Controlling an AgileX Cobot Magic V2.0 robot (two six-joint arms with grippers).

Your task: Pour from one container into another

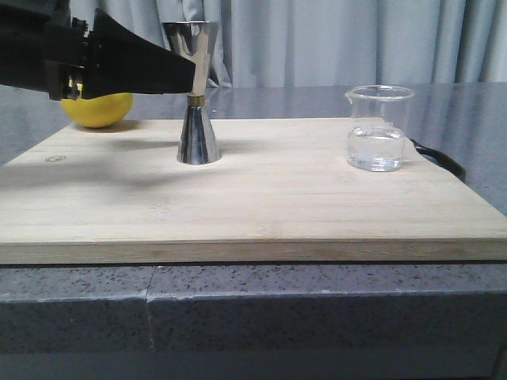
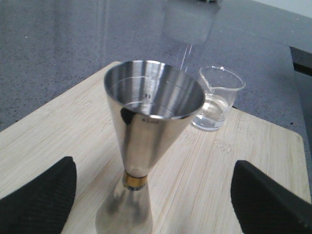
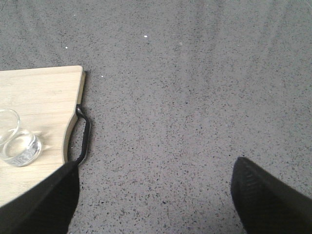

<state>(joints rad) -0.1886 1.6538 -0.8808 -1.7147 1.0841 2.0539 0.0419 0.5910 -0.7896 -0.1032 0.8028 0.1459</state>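
Note:
The steel jigger [image 1: 198, 103] with a gold band at its waist stands upright on the wooden board [image 1: 261, 206], left of middle. My left gripper [image 1: 186, 75] reaches in from the left at the height of its upper cup. In the left wrist view the jigger [image 2: 146, 122] stands between the black fingers [image 2: 36, 200], which are wide apart and do not touch it. The clear glass beaker [image 1: 379, 128] stands on the board's right side with clear liquid in it. My right gripper [image 3: 156, 168] hangs open over the grey counter, right of the beaker [image 3: 17, 141].
A yellow lemon [image 1: 97, 108] lies at the board's back left, behind my left arm. A black loop handle [image 1: 440, 158] sticks out from the board's right edge. Grey speckled counter [image 3: 195, 97] surrounds the board, and curtains hang behind.

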